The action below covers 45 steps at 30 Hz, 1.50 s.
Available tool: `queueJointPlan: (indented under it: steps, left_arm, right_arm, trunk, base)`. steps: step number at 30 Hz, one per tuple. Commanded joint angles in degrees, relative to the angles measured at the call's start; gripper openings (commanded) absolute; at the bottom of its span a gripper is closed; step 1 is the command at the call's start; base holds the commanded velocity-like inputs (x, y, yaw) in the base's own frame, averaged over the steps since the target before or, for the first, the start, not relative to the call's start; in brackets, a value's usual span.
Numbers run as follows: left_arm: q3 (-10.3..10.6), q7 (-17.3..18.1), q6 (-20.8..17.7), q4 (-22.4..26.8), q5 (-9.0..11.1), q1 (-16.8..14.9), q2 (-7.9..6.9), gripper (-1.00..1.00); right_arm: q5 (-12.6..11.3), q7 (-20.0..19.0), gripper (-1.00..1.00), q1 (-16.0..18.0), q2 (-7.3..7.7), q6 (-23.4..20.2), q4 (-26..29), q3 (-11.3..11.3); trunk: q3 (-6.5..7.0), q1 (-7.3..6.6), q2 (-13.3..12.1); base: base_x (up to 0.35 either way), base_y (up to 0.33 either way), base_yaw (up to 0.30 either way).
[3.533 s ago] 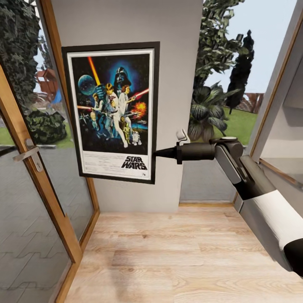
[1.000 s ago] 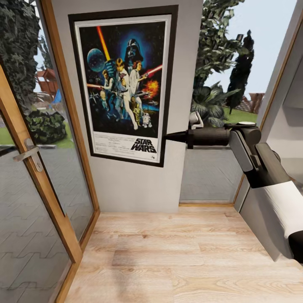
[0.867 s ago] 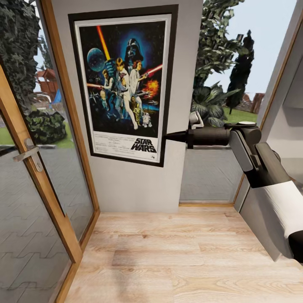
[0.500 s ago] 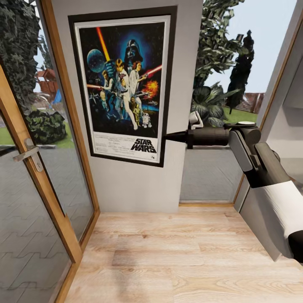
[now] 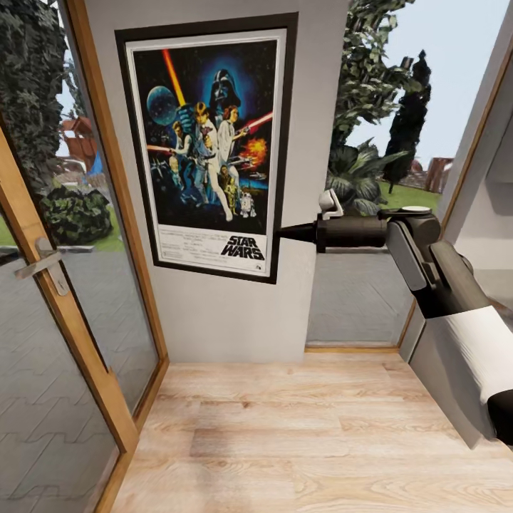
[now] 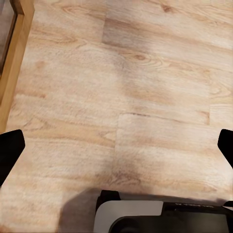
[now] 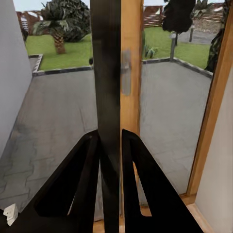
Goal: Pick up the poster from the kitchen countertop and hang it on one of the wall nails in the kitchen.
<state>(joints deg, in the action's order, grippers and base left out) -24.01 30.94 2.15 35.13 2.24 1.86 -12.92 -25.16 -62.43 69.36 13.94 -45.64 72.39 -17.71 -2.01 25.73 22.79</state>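
While right pincer [image 5: 280, 231] grips poster [image 5: 206, 142] (raised) — wall [image 5: 235, 313] behind.

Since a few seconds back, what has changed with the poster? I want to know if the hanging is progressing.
The right tool has lifted the poster up the grey wall and a little rightward; its top edge now nears the picture's top. The tool stays shut on the frame's right edge. In the last second, it hardly moved.

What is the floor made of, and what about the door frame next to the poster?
The floor looks like pale wooden planks: you can see grain and board seams. The door frame looks like warmer, orange-brown wood around glass panes, with a metal-looking handle. It's a simulator picture, so that's only the look.
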Motion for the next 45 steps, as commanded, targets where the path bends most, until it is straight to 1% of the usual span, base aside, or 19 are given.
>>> queueJointPlan:
  steps: [1, 12, 45]
  left_arm:
    - [-0.07, 0.26, 0.00, 0.03, 0.22, -0.01, 0.00, 1.00]
    - [-0.10, 0.26, -0.04, 0.03, 0.23, -0.01, 0.00, 1.00]
    - [-0.07, 0.26, -0.04, 0.03, 0.26, -0.01, -0.02, 1.00]
  right_arm:
    - [-0.43, 0.05, -1.00, 0.08, 0.04, -0.42, -0.02, -0.10]
    - [-0.41, 0.06, -1.00, 0.08, 0.04, -0.42, -0.05, -0.14]
    - [-0.37, 0.03, -1.00, 0.08, 0.04, -0.42, 0.03, -0.20]
  trunk:
    - [-0.12, 0.05, 0.13]
    - [-0.12, 0.05, 0.13]
    - [-0.12, 0.05, 0.13]
  base:
    - [0.099, 0.036, 0.000]
    - [0.112, 0.026, 0.000]
    - [0.303, 0.142, 0.000]
